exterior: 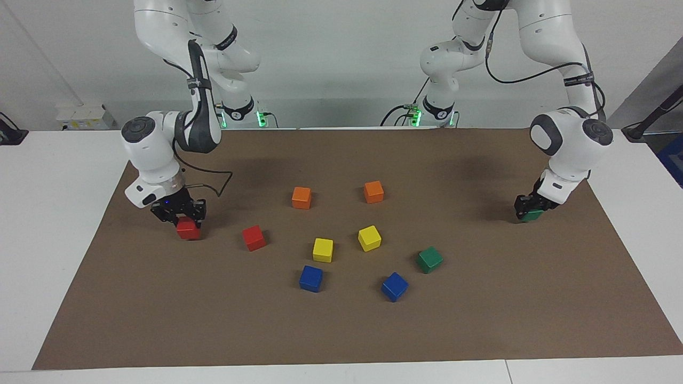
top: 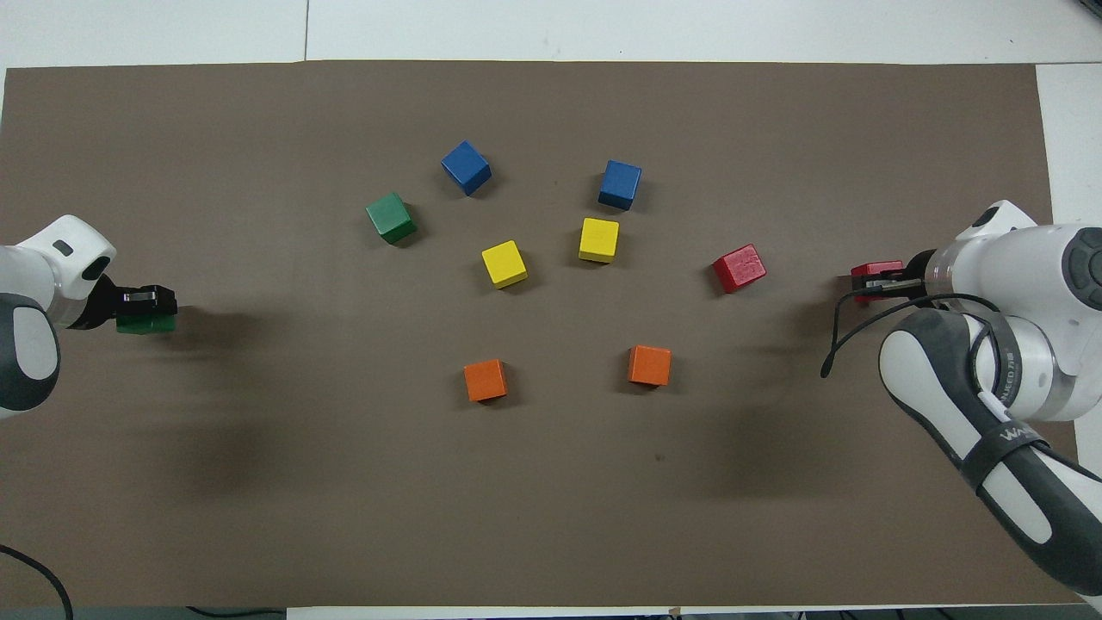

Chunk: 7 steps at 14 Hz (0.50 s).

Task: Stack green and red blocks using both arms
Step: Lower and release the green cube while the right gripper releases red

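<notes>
My right gripper (exterior: pixel 185 218) is down at the right arm's end of the mat, shut on a red block (exterior: pixel 188 229) that is just above the mat; both show in the overhead view, the gripper (top: pixel 875 282) over the block (top: pixel 876 269). My left gripper (exterior: pixel 530 208) is down at the left arm's end, shut on a green block (exterior: pixel 532 216), also seen from overhead (top: pixel 145 325). The second red block (exterior: pixel 254 237) and the second green block (exterior: pixel 429 260) lie loose on the mat among the other cubes.
Two orange cubes (exterior: pixel 301 197) (exterior: pixel 373 191) lie nearest the robots. Two yellow cubes (exterior: pixel 323 249) (exterior: pixel 369 238) lie mid-mat, and two blue cubes (exterior: pixel 311 278) (exterior: pixel 394 286) lie farther out. All sit on a brown mat (exterior: pixel 341 330).
</notes>
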Motion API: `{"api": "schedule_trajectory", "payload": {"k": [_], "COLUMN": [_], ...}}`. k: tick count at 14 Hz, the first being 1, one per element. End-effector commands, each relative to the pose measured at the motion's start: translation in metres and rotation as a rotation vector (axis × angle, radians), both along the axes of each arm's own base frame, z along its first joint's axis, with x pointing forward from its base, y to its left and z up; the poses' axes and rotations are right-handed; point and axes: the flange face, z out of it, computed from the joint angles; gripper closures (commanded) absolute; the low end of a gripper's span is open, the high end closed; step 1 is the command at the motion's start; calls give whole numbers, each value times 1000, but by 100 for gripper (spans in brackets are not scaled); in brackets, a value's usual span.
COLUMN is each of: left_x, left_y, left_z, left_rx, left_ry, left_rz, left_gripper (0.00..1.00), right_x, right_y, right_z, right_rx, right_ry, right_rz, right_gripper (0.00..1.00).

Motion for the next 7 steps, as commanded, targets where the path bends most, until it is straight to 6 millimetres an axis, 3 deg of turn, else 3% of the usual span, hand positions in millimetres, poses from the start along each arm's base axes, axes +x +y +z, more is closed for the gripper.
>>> {"api": "schedule_trajectory", "payload": {"k": [1,7], "left_x": [-3,-6], "left_y": [11,20], "left_z": [-13,-17], "left_rx": [5,2], "left_ry": [-17,-19], "left_rz": [-35,-11], "left_gripper": [100,100], "right_x": [-8,-13], "right_y": [-10,-10], "right_z": [-4,-8], "right_rx": [0,0], "right_ry": [-5,4], "right_rz": [23,23], "right_gripper": [89,79]}}
